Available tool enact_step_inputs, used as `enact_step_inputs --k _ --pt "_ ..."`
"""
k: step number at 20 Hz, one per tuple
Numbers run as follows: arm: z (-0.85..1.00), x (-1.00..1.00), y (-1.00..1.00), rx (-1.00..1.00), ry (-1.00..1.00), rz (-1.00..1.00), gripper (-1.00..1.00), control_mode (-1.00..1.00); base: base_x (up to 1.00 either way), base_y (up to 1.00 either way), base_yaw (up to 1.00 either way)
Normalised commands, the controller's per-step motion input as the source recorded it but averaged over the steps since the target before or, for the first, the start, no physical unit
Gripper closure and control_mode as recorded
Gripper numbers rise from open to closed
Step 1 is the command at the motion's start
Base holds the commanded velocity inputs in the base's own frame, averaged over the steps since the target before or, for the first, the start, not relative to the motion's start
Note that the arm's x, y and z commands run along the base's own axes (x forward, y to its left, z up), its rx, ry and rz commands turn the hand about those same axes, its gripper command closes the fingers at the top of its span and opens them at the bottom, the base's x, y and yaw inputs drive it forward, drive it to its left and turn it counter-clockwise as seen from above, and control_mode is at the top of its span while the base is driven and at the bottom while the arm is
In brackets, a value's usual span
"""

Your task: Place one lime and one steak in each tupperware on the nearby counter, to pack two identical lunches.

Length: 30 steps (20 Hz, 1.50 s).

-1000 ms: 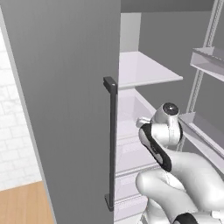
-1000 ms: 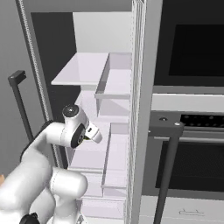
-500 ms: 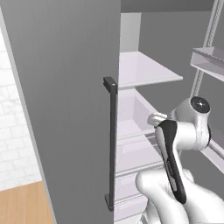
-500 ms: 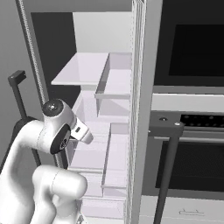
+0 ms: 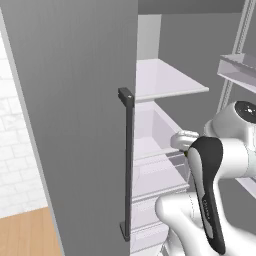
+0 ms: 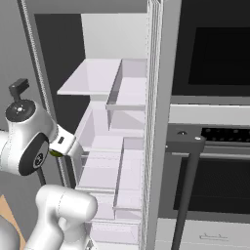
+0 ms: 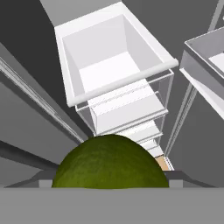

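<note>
left base view: a tall grey fridge door (image 5: pixel 75 115) stands open, its dark vertical handle (image 5: pixel 126 165) facing the camera. behind it, pale shelves (image 5: pixel 165 80) and a white drawer (image 5: pixel 155 132) sit inside the fridge, the visible part of the drawer's hollow showing nothing in it. the white arm (image 5: pixel 220 165) reaches toward the drawer, and a sliver of green, the lime (image 5: pixel 186 153), peeks out at its wrist end.

right base view: the fridge interior shows a stack of clear and white bins (image 6: pixel 114 161) below a flat shelf (image 6: pixel 93 78), none showing any contents. a dark wall oven (image 6: pixel 215 53) stands at the right with a bar handle (image 6: pixel 188 146) lower down. the lime (image 6: pixel 55 153) shows as a small green edge just under the arm's wrist, in front of the bins.

hand view: the lime (image 7: pixel 109 162) sits at the bottom of the picture, a smooth, round, olive-green dome with faint mottling, lying between the two dark tips of the gripper (image 7: pixel 109 180), whose jaws stand partly apart and closed against the fruit's sides. beyond it, the open white drawer (image 7: pixel 109 57) has a bare floor, and clear bins (image 7: pixel 127 111) step down beneath it. a door bin (image 7: pixel 205 57) juts in at the right.
</note>
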Motion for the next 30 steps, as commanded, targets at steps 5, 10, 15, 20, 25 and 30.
enact_step_inputs --k 5,10,15,20,25,30 --pt "-0.04 -1.0 0.18 -0.16 -0.04 0.1 1.0 -1.0 0.0 0.0 0.0" --pt "-0.01 -0.4 0.0 -0.03 -0.03 0.02 1.0 1.0 -0.6 0.0 0.01" --pt "0.0 0.0 0.0 0.0 0.0 0.0 1.0 1.0 -1.0 -0.33 -0.05" --pt "0.0 0.0 0.0 0.0 0.0 0.0 1.0 1.0 -0.52 -0.96 -0.33" --pt "0.0 0.0 0.0 0.0 0.0 0.0 1.0 1.0 -0.02 -1.0 -0.4" --pt "0.0 0.0 0.0 0.0 0.0 0.0 1.0 1.0 0.18 -1.0 -0.4"
